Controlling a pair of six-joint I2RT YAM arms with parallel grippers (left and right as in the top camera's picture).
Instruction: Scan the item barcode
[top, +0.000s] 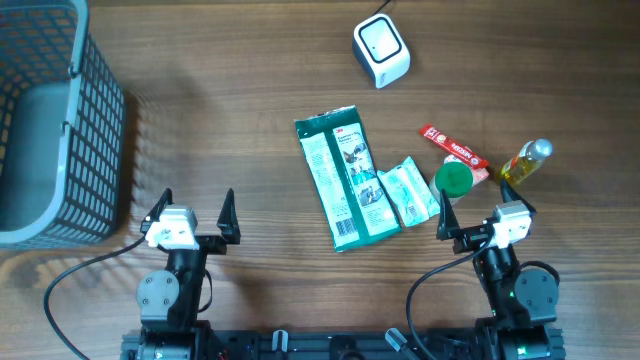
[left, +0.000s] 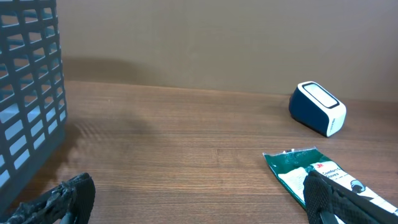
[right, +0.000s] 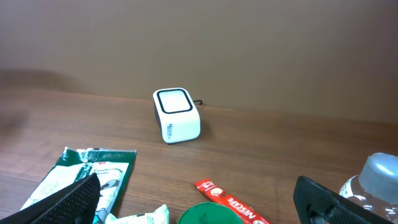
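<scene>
Both jaws: spread wide, empty, near side.
Scanner (top: 381, 51): far, right of centre.
Green packet (top: 345, 178): centre.
Basket (top: 105, 130): far left.

Overhead, the basket (top: 50, 120) runs off the left and top edges, and the scanner (top: 381, 50) cable (top: 386, 8) leaves at the top. Print on the green packet (top: 345, 185) is small but partly readable (likewise on the sachet (top: 455, 152)). In the left wrist view that packet's lower end is cropped and partly behind a finger (left: 339, 200) of the left tool (left: 196, 186). In the right wrist view the bottle (right: 379, 180) is cut by the right and bottom edges, the green cap (right: 208, 214) by the bottom, and the small packet (right: 143, 216) shows only its top.
</scene>
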